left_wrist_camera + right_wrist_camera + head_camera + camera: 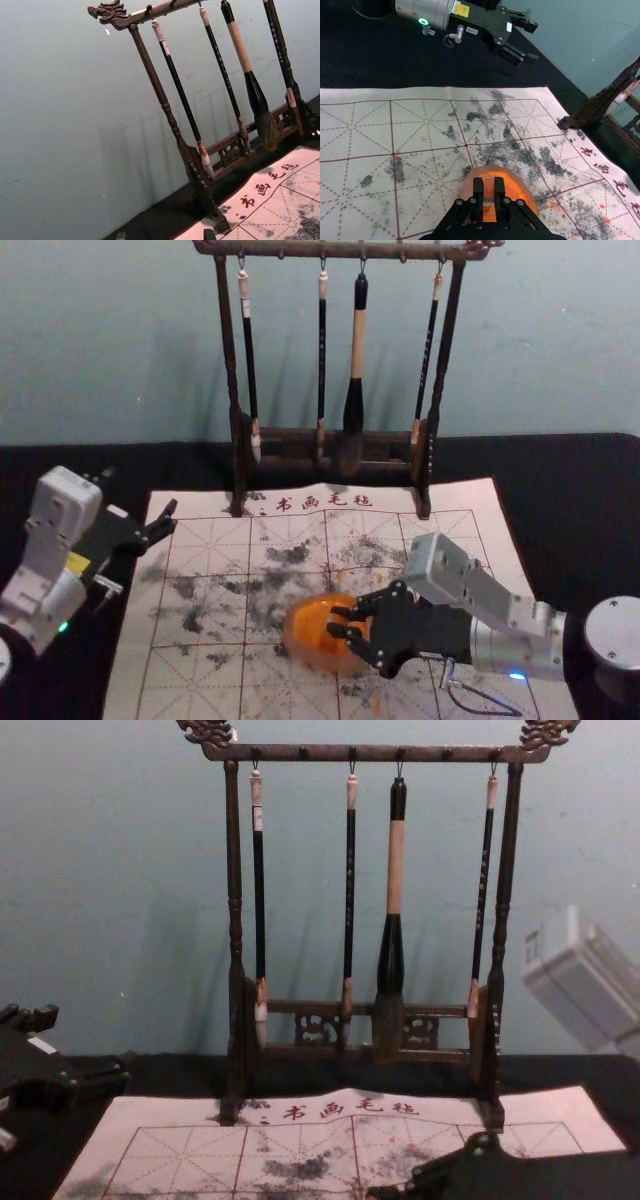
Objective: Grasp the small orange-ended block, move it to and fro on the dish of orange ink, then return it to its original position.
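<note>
In the head view my right gripper (352, 628) reaches over the dish of orange ink (300, 632), which lies on the writing mat. Seen from the right wrist, the right gripper (489, 192) is shut on the small block (489, 186), its fingers on either side of it, above the orange dish (520, 192). Whether the block touches the ink I cannot tell. My left gripper (172, 520) is parked at the mat's left edge, its fingers spread apart with nothing between them.
Behind the dish stands a dark wooden rack (237, 440) with several hanging brushes (355, 360). Its feet rest at the back of the ink-stained mat (200, 540). The wall rises close behind the rack.
</note>
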You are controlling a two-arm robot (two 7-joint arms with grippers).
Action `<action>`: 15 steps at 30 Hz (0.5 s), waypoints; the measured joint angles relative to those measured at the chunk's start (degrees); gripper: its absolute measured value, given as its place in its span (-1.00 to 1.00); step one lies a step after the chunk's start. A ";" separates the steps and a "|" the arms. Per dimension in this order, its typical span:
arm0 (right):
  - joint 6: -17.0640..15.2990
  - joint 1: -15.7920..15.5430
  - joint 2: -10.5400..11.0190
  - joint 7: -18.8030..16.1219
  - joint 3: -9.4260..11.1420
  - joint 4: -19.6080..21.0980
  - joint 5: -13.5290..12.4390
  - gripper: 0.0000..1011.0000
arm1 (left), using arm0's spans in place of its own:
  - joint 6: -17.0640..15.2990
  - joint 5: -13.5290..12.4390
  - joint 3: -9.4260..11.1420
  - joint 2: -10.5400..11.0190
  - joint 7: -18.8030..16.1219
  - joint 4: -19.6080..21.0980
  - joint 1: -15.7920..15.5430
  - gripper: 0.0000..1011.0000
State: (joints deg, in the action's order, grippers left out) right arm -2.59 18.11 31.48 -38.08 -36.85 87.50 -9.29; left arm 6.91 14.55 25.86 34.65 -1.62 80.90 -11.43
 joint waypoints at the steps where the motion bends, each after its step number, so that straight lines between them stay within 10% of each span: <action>1: -0.04 0.16 -0.14 0.03 -0.06 -0.16 0.09 -0.82 | 0.00 0.00 0.00 0.00 0.00 0.00 0.00 0.98; 15: -1.07 2.84 -2.08 1.02 -0.46 -3.20 1.66 -0.82 | 0.00 0.00 0.00 0.00 0.00 0.00 0.00 0.98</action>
State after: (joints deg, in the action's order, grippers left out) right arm -3.67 20.96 29.40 -37.06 -37.31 84.29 -7.63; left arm 6.90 14.55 25.86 34.65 -1.62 80.90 -11.43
